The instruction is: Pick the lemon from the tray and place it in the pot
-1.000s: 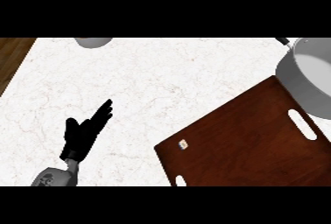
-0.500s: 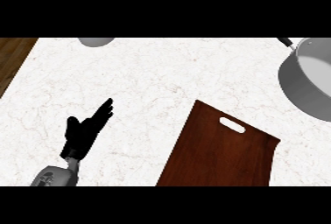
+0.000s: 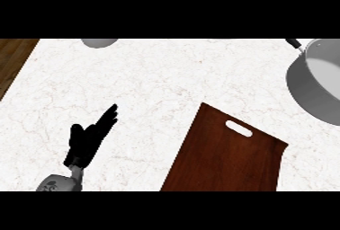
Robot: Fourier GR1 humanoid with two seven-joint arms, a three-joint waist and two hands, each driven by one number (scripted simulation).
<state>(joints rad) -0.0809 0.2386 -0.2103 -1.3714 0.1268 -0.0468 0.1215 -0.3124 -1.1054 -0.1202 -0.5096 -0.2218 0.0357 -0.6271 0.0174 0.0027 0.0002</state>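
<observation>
Lemon nowhere in sight: that is my first trouble from this seat. My left hand rests low on the white marbled counter, fingers straight and released, holding nothing, tips pointing up and to the right. My right hand does not show at all, so I cannot say whether it carries anything.

Well right of those fingertips lies the dark brown wooden tray with a slot handle, its visible face bare, running out of the lower edge. Further right and above, past the tray's far corner, stands the grey metal pot with a pale inside, cut by the frame edge (its handle stub pokes up at the top). A grey round object peeks in at the top edge, above the fingers; I cannot tell what it is.

I judge the pick step is in hand, or perhaps the carry, since the fruit may be with the unseen hand. The next move calls for finding the lemon first, then bringing it over the pot's open mouth before letting go.
</observation>
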